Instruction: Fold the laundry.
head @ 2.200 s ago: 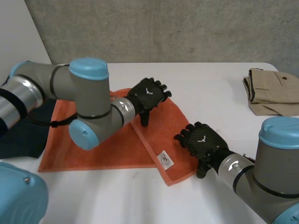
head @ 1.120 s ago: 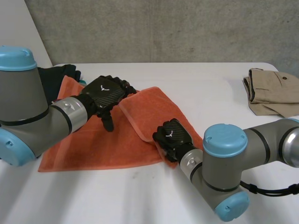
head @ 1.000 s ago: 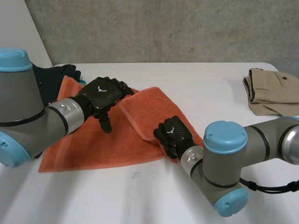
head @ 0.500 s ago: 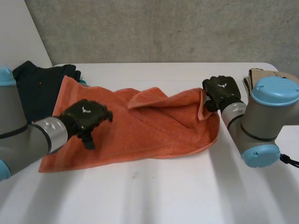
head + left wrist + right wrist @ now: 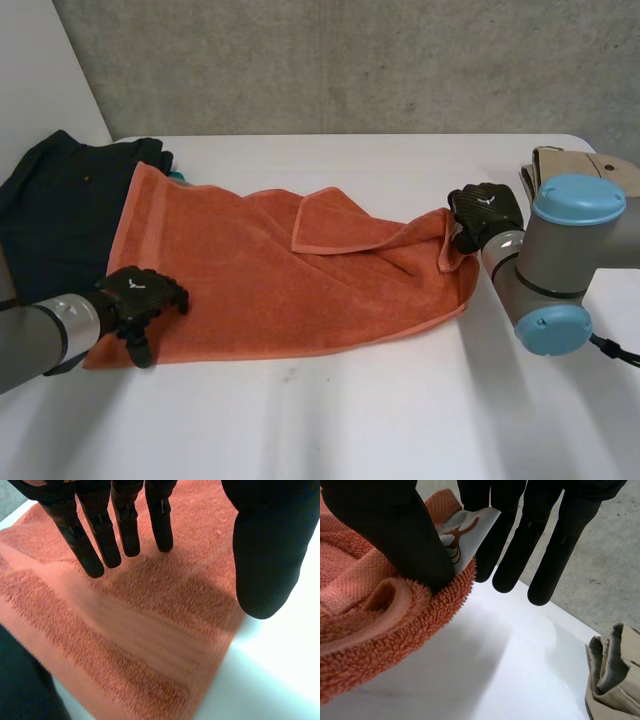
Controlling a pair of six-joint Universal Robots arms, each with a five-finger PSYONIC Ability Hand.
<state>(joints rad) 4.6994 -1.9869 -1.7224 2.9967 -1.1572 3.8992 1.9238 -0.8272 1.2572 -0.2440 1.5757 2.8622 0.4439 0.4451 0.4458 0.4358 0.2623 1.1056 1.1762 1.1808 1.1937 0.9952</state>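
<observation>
While your right hand [image 5: 482, 212] pinches the towel's [image 5: 250, 280] right corner between thumb and fingers, your left hand [image 5: 135, 295] sits open, fingers [image 5: 127, 525] straight, over its near-left corner. The towel lies mid-surface [image 5: 330, 420], its long axis running left to right.

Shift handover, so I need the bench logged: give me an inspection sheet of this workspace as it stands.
Surface: white table, laundry on it.
Job's things: orange towel spread out, one flap folded over its middle, its right end raised; dark garment at its left edge; folded khaki garment at the table's right.
Clutter: nothing seen.
Hands: left hand open, at the towel's near left corner; right hand pinching the towel's labelled corner between thumb and fingers.
Cables: nothing seen on the table.
Surroundings: grey concrete wall behind.
</observation>
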